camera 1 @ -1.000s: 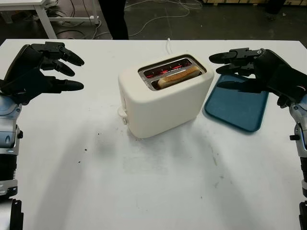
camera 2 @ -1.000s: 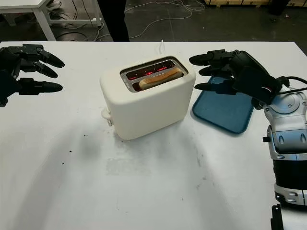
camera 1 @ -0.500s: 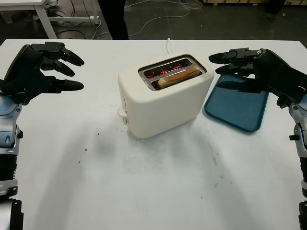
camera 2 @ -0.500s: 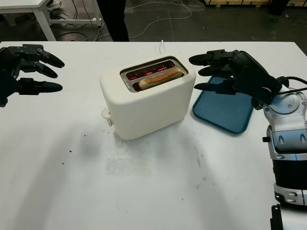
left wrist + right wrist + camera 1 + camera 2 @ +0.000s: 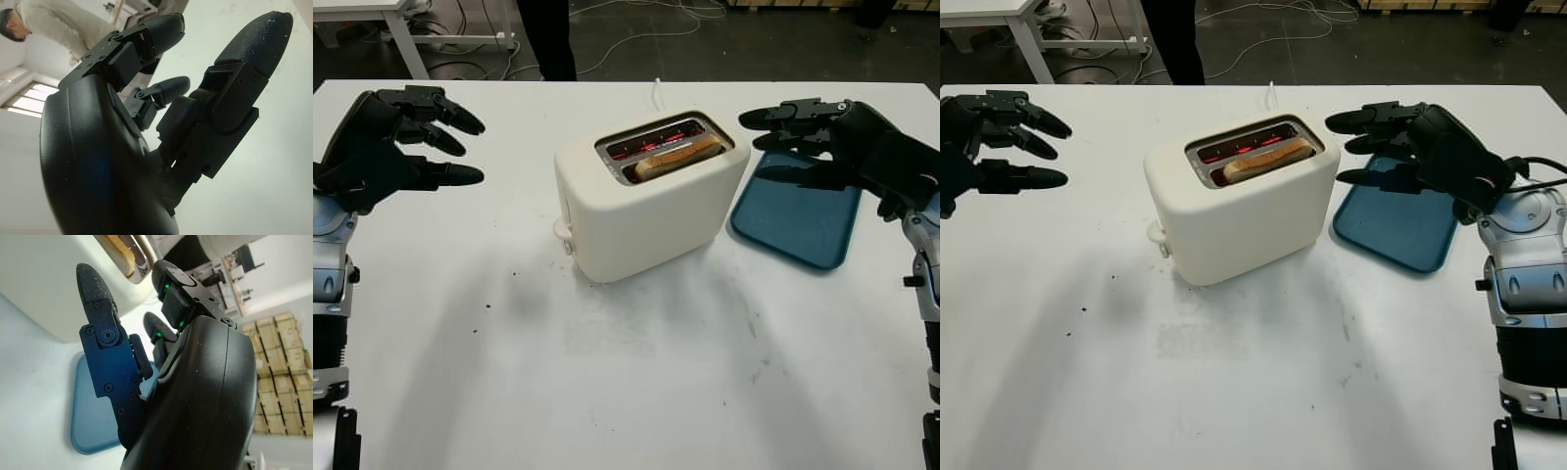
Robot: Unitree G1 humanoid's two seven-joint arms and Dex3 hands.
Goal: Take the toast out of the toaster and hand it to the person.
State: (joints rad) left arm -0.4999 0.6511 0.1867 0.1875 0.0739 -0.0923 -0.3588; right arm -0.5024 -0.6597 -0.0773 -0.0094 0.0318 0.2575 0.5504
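A cream two-slot toaster (image 5: 646,211) stands at the table's middle, its far slot glowing red. A slice of toast (image 5: 678,157) pokes up from the near slot, also seen as toast (image 5: 119,248). My right hand (image 5: 795,142) hovers open just right of the toaster, above the blue tray, holding nothing. My left hand (image 5: 429,132) is open over the table's left side, well apart from the toaster. A person's dark legs (image 5: 546,37) stand beyond the far edge, and a person (image 5: 54,22) appears in the left wrist view.
A blue tray (image 5: 798,220) lies to the right of the toaster. The toaster's white cord (image 5: 657,90) runs off the far edge. Another white table (image 5: 396,22) stands at the back left, with cables on the floor.
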